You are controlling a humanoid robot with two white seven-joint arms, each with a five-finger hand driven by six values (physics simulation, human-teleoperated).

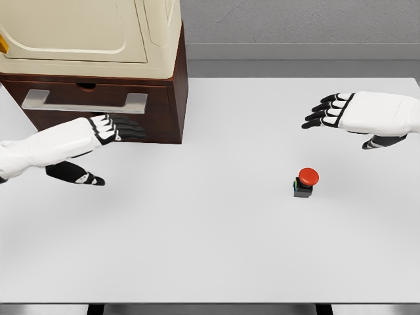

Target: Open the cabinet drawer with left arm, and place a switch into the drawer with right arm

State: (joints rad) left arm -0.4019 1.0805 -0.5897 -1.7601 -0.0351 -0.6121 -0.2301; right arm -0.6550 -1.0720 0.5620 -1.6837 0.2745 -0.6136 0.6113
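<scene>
Closed still, the drawer [85, 98], its grey handle [84, 100] just above the left hand [115, 128], fingers straight and holding nothing. Best hooked under the handle's middle, then pulled straight out. Further right, the switch [305, 182] upright on the table [210, 262], below the empty, spread right hand [341, 111].

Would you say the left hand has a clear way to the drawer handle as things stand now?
Probably yes. The left hand, fingers open, hovers just below and in front of the drawer handle, and nothing lies between them. The drawer looks shut, with its handle fully exposed.
</scene>
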